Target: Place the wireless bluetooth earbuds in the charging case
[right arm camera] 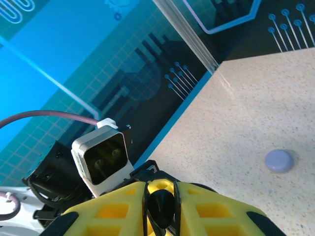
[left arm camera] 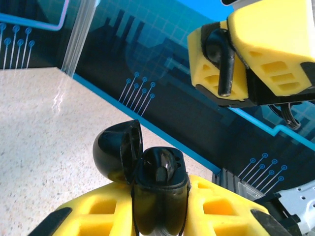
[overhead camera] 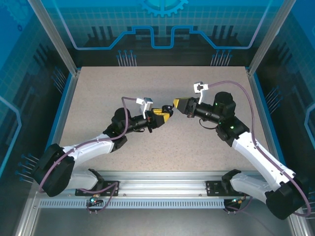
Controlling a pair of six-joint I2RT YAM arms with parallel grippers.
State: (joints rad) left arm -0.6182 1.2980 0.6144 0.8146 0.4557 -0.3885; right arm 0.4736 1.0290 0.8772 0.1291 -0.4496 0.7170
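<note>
Left hand (overhead camera: pixel 166 115) clamped on open black charging case (left arm camera: pixel 160 194), lid back; right hand (overhead camera: pixel 176 104) clamped on black earbud (left arm camera: pixel 222 59), poised opposite for insertion.

Top view downward, wrist views close, seemingly face-to-face

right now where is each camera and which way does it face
top external: above, behind the bases, looking down at the speckled table; both arms, left gripper facing right gripper
left wrist: looks past its yellow fingers, shut on the open black charging case, toward the right gripper
right wrist: looks past its yellow fingers, shut on the black stemmed earbud, toward the left arm
shared: both wrist views show the earbud
</note>
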